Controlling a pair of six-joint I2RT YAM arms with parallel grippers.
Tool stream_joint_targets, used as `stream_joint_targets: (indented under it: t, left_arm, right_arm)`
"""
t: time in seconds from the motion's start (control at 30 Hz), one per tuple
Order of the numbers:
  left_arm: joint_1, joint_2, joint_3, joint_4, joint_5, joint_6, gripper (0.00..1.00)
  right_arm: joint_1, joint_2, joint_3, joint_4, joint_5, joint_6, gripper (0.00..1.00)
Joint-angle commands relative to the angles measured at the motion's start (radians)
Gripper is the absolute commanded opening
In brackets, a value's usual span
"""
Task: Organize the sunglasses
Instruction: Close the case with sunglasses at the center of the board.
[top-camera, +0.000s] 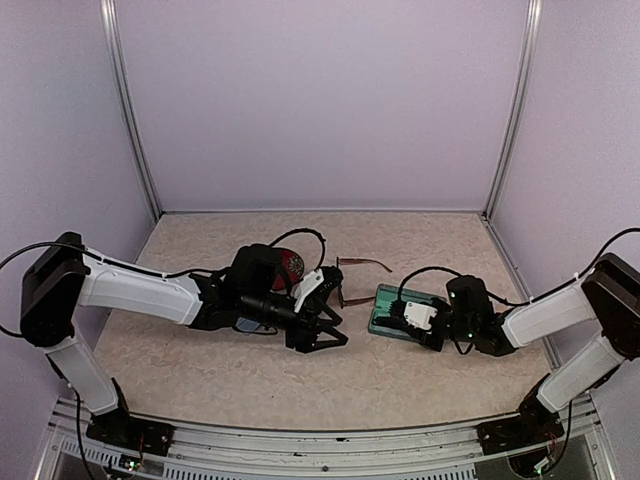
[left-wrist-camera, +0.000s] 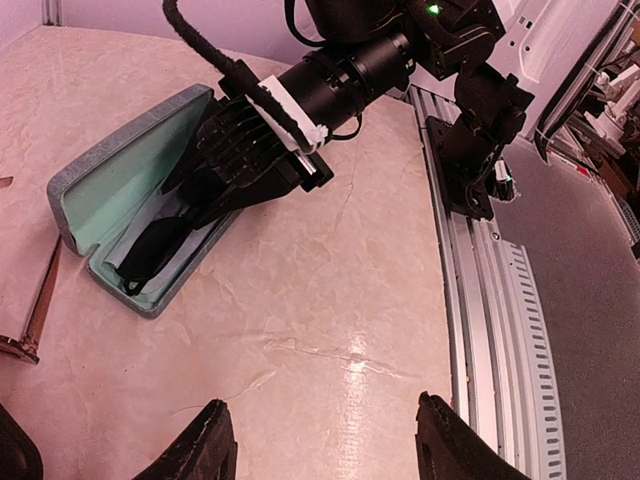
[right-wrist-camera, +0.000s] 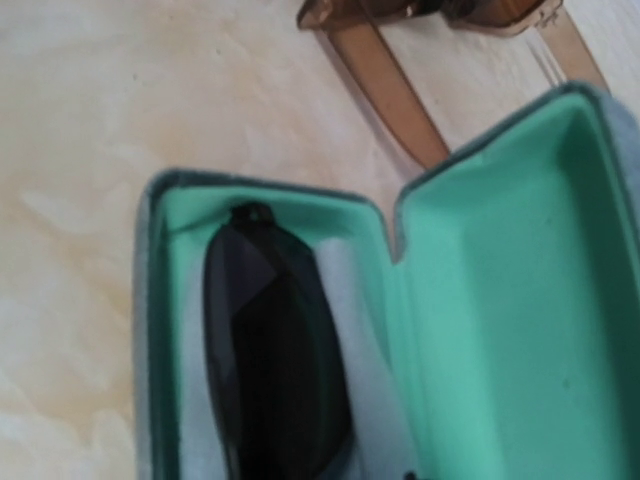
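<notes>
The black-framed sunglasses (right-wrist-camera: 275, 350) lie folded in an open grey-blue case (left-wrist-camera: 100, 190) with a mint lining, right of centre (top-camera: 385, 310). My right gripper (top-camera: 400, 320) reaches into that case, its dark fingers (left-wrist-camera: 200, 185) down on the black pair. How its jaws stand is lost against the dark frame. The reddish-brown sunglasses (top-camera: 360, 272) lie unfolded on the table just behind and left of the case, also showing in the right wrist view (right-wrist-camera: 400, 60). My left gripper (left-wrist-camera: 325, 440) hangs open over bare table left of the case (top-camera: 338, 332), holding nothing.
A dark case with a red inside (top-camera: 292, 265) sits behind my left wrist, and a light-blue cloth (top-camera: 245, 325) peeks out under that arm. A metal rail (left-wrist-camera: 500, 300) runs along the table's near edge. Walls enclose the table on three sides.
</notes>
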Motion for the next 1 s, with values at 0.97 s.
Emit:
stream_joint_targets:
  t: [0.97]
  left_arm:
    - [0.048, 0.032, 0.032, 0.095, -0.361, -0.2, 0.62]
  right_arm:
    - [-0.012, -0.388, 0.065, -0.17, 0.044, 0.317, 0.59]
